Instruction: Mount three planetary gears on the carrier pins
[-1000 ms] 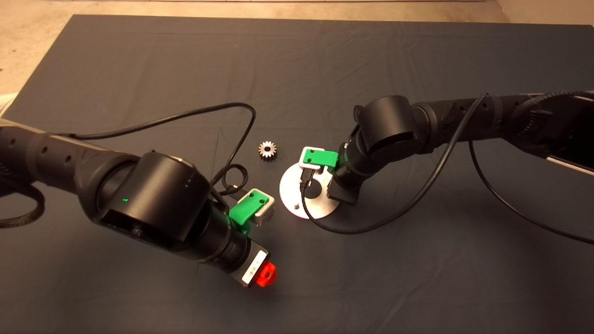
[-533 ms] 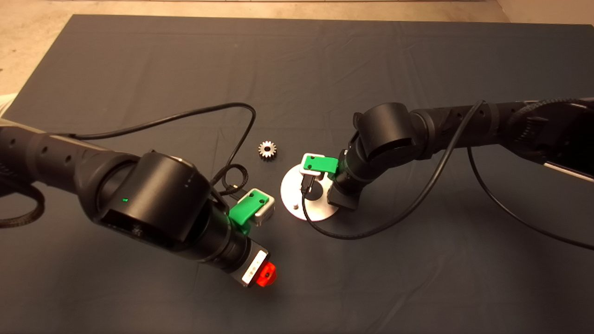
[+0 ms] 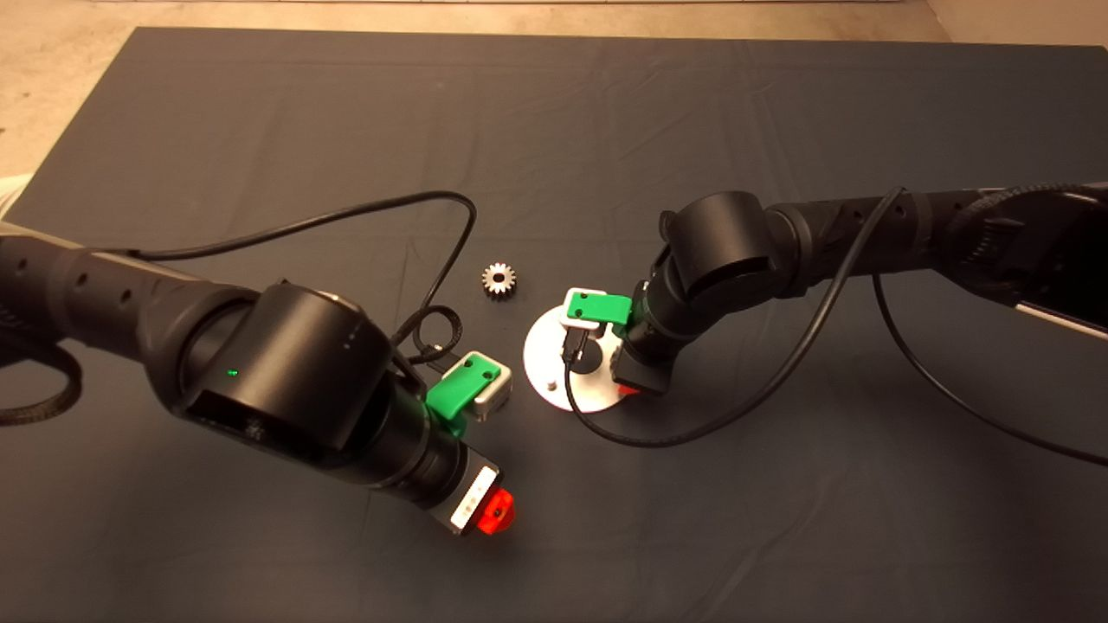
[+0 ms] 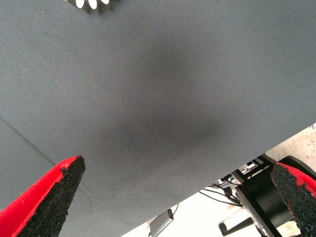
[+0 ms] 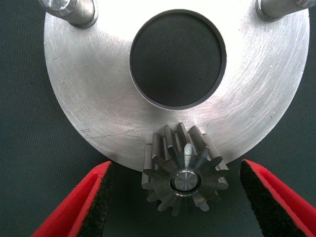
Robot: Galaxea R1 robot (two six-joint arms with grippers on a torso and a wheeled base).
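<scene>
Red fingers of the right gripper (image 5: 173, 197) stand spread wide on either side of a planetary gear (image 5: 183, 178) and touch it nowhere — the gear sits on a carrier pin (image 5: 185, 180), whose flat silver end shows through the bore, at the near rim of the silver disc (image 5: 94, 103). Half a second back the head view showed no red at that disc edge; now a sliver of red peeks out under the wrist, so I judge the jaws have just let go and this gear is seated. Further across the disc, past the big centre hole, two more pins (image 5: 74, 12) and (image 5: 276, 10) stand bare. From above, the disc (image 3: 545, 346) lies mid-mat under the right gripper (image 3: 630, 388), with a second gear (image 3: 499, 280) loose on the mat just beyond it, apart from the disc. A third gear is not certainly in view, though a toothed edge (image 4: 89, 4) shows at the far side of the left wrist picture. Left gripper (image 3: 492, 512) hangs nearer the mat's front edge, fingers spread, holding nothing — idle. One of three gears on, by my reckoning; next should be the loose gear.
</scene>
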